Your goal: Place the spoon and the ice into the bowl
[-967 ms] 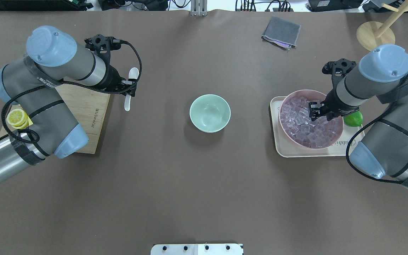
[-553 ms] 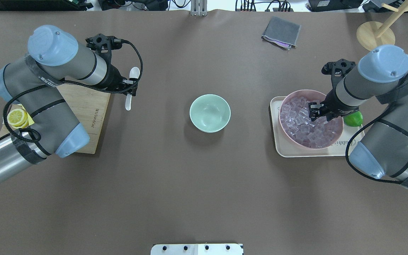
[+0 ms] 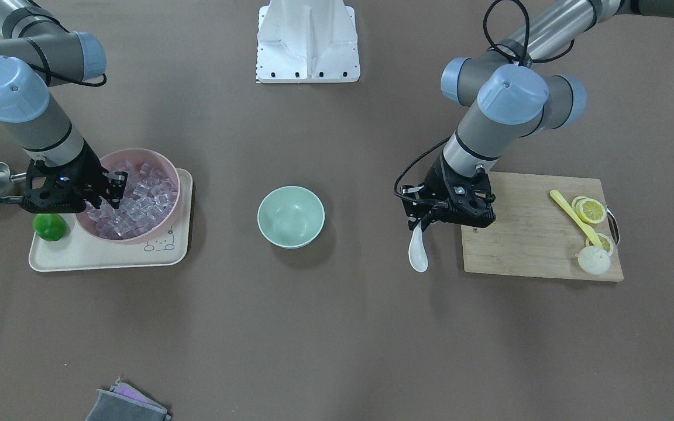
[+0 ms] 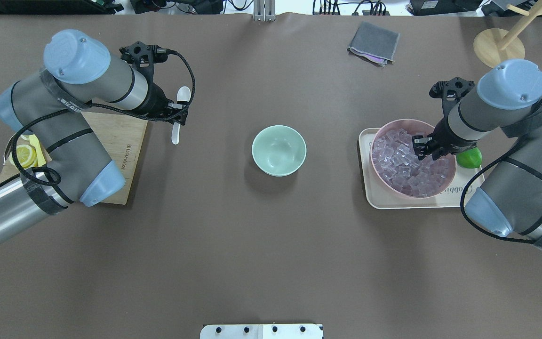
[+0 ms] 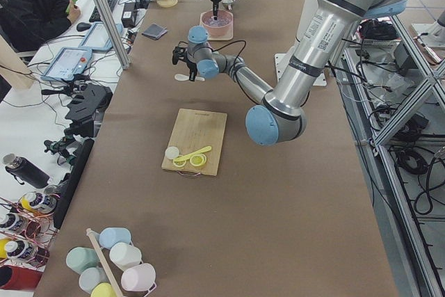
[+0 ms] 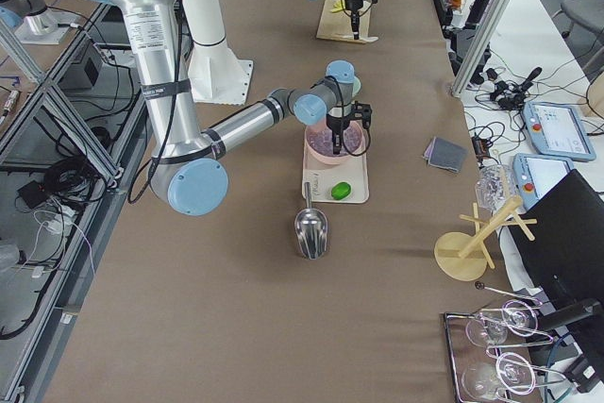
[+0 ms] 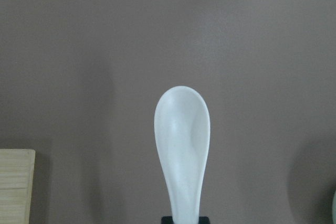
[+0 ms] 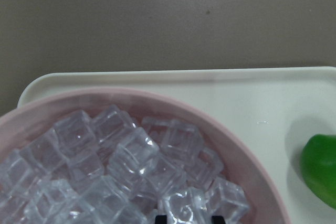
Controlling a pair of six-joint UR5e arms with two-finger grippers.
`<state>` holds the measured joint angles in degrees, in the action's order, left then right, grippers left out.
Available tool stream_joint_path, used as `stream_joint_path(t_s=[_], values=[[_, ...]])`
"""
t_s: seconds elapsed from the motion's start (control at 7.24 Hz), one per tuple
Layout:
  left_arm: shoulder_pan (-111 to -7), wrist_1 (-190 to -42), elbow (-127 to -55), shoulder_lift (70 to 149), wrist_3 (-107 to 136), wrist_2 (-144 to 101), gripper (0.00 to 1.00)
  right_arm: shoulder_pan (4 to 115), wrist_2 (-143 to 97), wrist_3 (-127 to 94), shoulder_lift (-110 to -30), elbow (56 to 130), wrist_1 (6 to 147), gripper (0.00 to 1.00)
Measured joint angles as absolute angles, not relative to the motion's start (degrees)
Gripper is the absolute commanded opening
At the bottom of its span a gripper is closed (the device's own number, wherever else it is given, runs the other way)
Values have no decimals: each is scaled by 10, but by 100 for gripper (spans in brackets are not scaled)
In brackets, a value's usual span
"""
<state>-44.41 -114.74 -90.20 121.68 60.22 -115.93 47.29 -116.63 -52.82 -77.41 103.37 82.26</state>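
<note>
Two grey arms reach in over the brown table (image 4: 271,263), the left arm (image 4: 71,141) from the left edge of the overhead view and the right arm (image 4: 511,188) from its right edge. Left of centre lies a wooden board (image 4: 115,150). Right of centre a cream tray (image 4: 393,202) carries the pink bowl (image 4: 395,123), heaped with clear cubes. The bowl (image 4: 279,150), mint green with nothing in it, stands mid-frame, well apart from both.

The left gripper (image 4: 177,117) hangs just off the board's upper right corner, clamped on the handle of the spoon (image 4: 183,96). The spoon's long axis runs up and down the overhead frame, scoop toward the top. It therefore lies crosswise to the path to the bowl, which is to this gripper's right and a little lower in that view.

The right gripper (image 4: 418,149) is down inside the pink bowl. Its fingertips (image 8: 161,220) stand either side of one cube of ice (image 8: 185,208), so I judge it still closing on that cube, not yet clear of the heap. From there the bowl lies to the left. The left gripper is the nearer of the two, so the spoon looks likely to arrive first.
</note>
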Motion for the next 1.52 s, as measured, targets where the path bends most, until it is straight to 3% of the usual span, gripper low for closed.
stream_joint_path(t_s=[0.14, 0.55, 1.11, 1.52], values=[[-443, -1147, -901, 1220, 602, -1159, 0, 473, -1164, -528, -774, 1034, 823, 0], [-441, -1147, -903, 1228, 603, -1160, 0, 483, -1165, -528, -774, 1045, 823, 0], [-372, -1142, -954, 1248, 665, -1159, 0, 511, -1201, -529, -764, 1127, 873, 0], [-317, -1141, -905, 1319, 710, -1127, 0, 512, -1202, -536, -734, 1138, 884, 0]])
